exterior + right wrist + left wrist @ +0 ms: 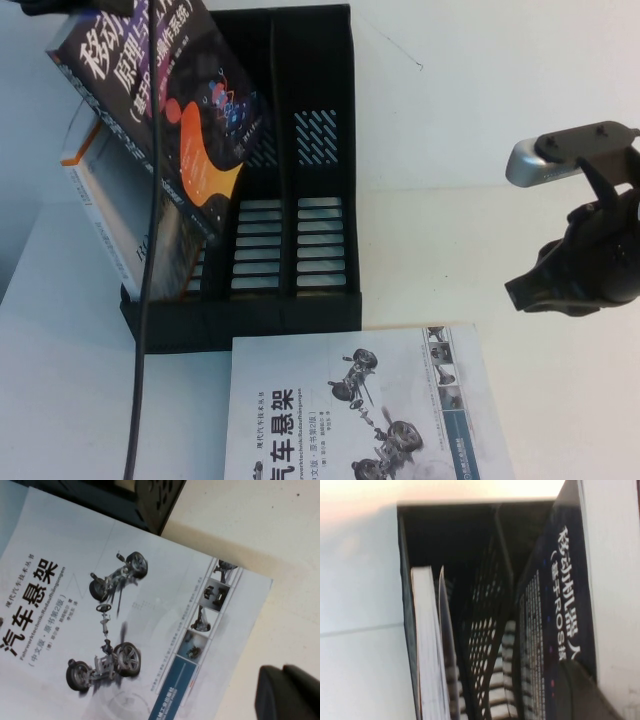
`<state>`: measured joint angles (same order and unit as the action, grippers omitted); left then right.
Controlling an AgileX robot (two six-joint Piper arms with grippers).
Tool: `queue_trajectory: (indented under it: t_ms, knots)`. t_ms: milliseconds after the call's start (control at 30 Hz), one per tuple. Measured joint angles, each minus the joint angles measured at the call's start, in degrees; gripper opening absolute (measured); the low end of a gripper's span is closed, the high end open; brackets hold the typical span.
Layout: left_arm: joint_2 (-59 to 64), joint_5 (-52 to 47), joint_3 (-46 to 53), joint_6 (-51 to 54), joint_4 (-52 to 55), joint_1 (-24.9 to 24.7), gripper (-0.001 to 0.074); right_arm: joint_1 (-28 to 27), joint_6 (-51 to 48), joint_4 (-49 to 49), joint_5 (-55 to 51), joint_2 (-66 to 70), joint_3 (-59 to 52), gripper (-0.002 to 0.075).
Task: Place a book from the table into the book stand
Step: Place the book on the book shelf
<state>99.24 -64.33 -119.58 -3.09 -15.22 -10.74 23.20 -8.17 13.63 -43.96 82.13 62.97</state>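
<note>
The black book (165,110), with white title characters and orange and blue blobs, hangs tilted over the left compartment of the black book stand (300,250). Its lower corner dips into the stand. My left gripper (592,692) is shut on the book's upper end and is almost cut off at the top left edge of the high view. In the left wrist view the book's black cover shows beside the stand's slots. My right gripper (545,285) hovers over the white table (520,150) to the right of the stand, shut and empty; its fingers (290,695) show together.
A white-and-orange book (100,220) leans in the stand's left compartment, also in the left wrist view (427,645). A white book with car suspension pictures (360,410) lies flat in front of the stand. A black cable (145,300) hangs from my left arm.
</note>
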Motion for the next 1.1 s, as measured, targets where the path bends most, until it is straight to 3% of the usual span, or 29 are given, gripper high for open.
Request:
queue_trajectory:
  t_ms: [600,1100]
  knots:
    - [3.03,-1.24,-2.33,-1.23,-2.41,0.00,0.0112,0.00,0.13,0.00,0.13,0.00,0.00,0.0000]
    - [9.90,0.75,-2.33,-1.21,1.85,-3.68,0.0112,0.00,0.13,0.00,-0.05,0.00,0.00,0.0000]
